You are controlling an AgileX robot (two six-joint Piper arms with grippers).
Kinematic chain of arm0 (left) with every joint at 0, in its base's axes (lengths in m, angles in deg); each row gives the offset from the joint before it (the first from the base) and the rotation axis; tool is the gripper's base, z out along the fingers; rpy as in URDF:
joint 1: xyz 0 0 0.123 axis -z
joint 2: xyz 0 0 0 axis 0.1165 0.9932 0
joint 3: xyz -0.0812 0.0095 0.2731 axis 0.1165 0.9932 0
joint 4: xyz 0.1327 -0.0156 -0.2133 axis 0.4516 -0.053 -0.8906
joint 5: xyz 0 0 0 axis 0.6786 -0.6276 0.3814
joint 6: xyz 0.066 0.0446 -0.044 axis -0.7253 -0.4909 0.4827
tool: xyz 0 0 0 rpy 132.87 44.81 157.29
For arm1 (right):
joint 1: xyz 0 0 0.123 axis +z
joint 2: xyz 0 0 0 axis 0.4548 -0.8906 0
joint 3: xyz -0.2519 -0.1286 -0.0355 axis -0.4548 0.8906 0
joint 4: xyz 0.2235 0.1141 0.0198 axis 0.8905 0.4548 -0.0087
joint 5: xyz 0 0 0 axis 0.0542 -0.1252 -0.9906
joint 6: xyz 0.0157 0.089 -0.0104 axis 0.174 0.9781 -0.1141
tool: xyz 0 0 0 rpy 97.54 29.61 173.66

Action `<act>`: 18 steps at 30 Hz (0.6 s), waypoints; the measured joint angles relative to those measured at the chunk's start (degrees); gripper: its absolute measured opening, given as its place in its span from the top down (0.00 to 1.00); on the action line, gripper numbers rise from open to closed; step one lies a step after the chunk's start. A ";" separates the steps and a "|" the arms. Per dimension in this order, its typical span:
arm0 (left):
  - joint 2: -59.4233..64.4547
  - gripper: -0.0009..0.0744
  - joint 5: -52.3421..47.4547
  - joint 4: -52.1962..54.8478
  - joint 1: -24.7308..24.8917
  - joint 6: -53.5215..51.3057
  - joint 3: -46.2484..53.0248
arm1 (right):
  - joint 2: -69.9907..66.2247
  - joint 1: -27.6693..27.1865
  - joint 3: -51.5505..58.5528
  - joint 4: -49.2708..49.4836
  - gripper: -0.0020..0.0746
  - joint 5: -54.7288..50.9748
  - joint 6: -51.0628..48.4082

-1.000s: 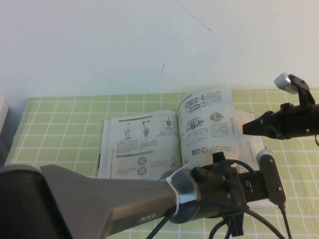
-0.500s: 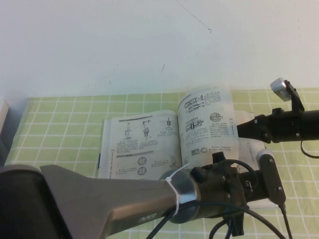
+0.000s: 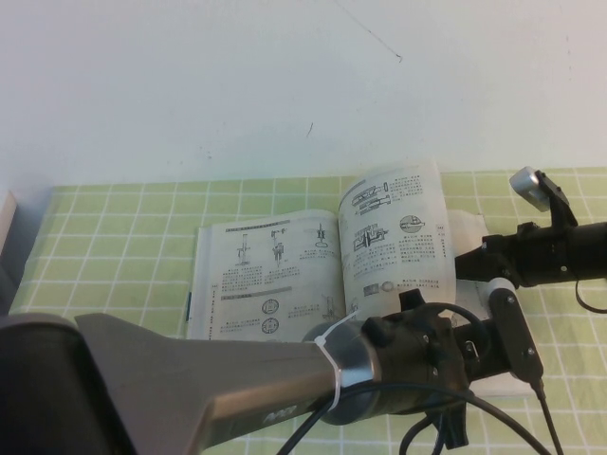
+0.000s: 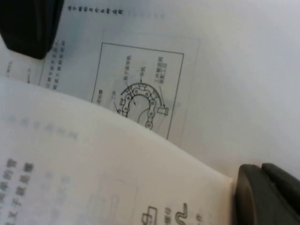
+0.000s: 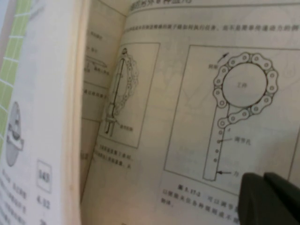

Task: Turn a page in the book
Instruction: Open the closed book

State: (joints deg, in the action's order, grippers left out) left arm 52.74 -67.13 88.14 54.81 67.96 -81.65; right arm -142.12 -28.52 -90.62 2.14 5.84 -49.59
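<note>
One book (image 3: pixel 270 275) lies open on the green-and-white checked cloth (image 3: pixel 114 237) in the middle of the high view, its flat left-hand leaf showing rows of small mechanical drawings. A single page (image 3: pixel 394 237) stands up from the spine, just right of centre, curling slightly, with cross-section drawings on the face toward the camera. There are two arms. The left arm (image 3: pixel 190 379) fills the lower left and bottom of the frame and hides the book's near edge and most of its right-hand half; the left gripper (image 3: pixel 512 327) sits low over the book's lower right corner, at the lower right of the picture. In the left wrist view two dark fingertips show close together at the lower right corner and another dark part at the upper left, with a page edge running between them over a chain-tool drawing, so the jaws look shut, though I cannot tell whether they hold that page edge. The right gripper (image 3: pixel 469 263) reaches in from the right edge, its tip just beside the standing page's outer edge. Two dark fingertips show close together in the right wrist view, over a leaf with a chain-wrench drawing, and its jaws look shut. The pale wall (image 3: pixel 285 85) takes the upper half.
</note>
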 joint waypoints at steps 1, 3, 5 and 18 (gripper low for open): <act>-0.11 0.99 0.00 0.00 0.00 0.57 0.00 | 0.00 0.00 0.00 -0.42 0.98 0.39 0.86; -0.21 0.99 -0.22 0.38 0.00 2.10 0.00 | 0.00 0.00 -0.13 -1.29 0.98 0.96 2.49; -0.52 0.99 -1.03 1.84 0.00 3.97 0.00 | 0.00 0.00 -0.22 -2.15 0.98 1.05 3.50; -0.71 0.99 -19.37 21.34 -0.29 23.51 0.00 | 0.00 0.00 -0.54 -3.18 0.98 1.18 5.59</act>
State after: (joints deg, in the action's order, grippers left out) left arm 52.04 -86.50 109.48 54.52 91.47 -81.65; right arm -142.12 -28.52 -91.17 -1.03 7.02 -44.00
